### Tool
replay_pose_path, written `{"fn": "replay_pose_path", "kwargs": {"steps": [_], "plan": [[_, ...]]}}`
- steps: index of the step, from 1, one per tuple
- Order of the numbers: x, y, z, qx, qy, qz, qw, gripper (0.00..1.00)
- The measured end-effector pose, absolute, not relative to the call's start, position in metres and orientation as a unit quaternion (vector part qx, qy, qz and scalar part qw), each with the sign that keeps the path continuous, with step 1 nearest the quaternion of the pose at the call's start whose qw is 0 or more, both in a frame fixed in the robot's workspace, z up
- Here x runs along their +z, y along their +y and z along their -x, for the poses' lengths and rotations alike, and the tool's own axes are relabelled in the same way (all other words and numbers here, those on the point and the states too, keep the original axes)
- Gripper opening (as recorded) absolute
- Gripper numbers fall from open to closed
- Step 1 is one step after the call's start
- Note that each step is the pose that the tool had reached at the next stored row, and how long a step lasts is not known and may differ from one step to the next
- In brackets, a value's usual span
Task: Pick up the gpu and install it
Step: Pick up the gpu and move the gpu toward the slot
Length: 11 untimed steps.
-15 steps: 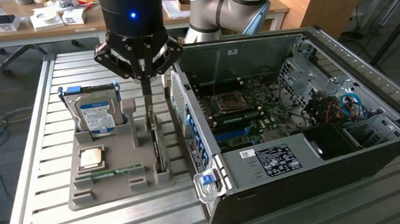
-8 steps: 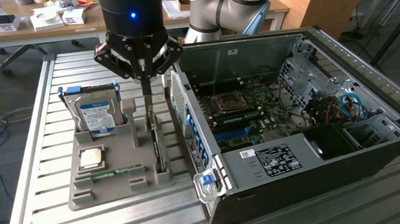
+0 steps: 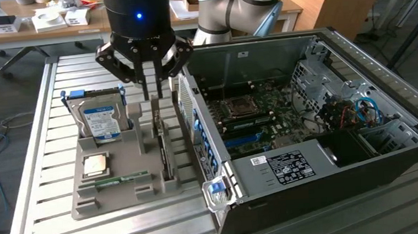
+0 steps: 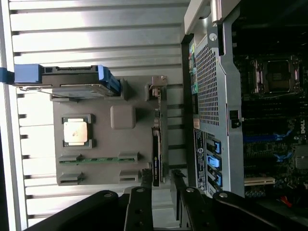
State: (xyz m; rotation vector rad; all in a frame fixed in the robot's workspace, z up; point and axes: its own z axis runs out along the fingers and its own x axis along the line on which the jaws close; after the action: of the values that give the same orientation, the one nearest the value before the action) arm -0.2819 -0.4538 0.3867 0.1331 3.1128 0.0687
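The gpu [image 3: 164,153] stands on its edge in a slot of the grey holder tray [image 3: 119,198], beside the open computer case [image 3: 307,143]. In the wrist view the gpu [image 4: 156,149] is a thin dark strip with a metal bracket at one end. My black gripper [image 3: 153,96] hangs just above the card's far end, fingers pointing down. In the wrist view my gripper [image 4: 161,185] is open, its fingers [image 4: 145,192] lined up on either side of the card's line. Nothing is between them.
The tray also holds a silver hard drive with a blue label [image 3: 102,120], a processor chip [image 3: 95,165] and a green memory stick [image 3: 119,181]. The case's motherboard [image 3: 257,116] lies exposed. All of this rests on a slatted metal table [image 3: 42,162].
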Motion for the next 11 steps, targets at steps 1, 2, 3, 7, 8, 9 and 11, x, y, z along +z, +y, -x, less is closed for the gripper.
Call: {"fn": "replay_pose_path", "kwargs": {"steps": [1, 2, 3, 7, 8, 9, 11], "plan": [[0.3867, -0.4538, 0.2819, 0.022, 0.999, -0.043, 0.013, 0.29], [0.3867, -0.4538, 0.2819, 0.022, 0.999, -0.043, 0.013, 0.29], [0.3867, -0.4538, 0.2819, 0.022, 0.999, -0.043, 0.013, 0.35], [0.3867, -0.4538, 0.2819, 0.022, 0.999, -0.043, 0.013, 0.47], [0.3867, -0.4538, 0.2819, 0.022, 0.999, -0.043, 0.013, 0.47], [0.3866, -0.4538, 0.2819, 0.022, 0.999, -0.043, 0.013, 0.47], [0.3842, -0.4539, 0.282, 0.022, 0.999, -0.043, 0.013, 0.47]]}}
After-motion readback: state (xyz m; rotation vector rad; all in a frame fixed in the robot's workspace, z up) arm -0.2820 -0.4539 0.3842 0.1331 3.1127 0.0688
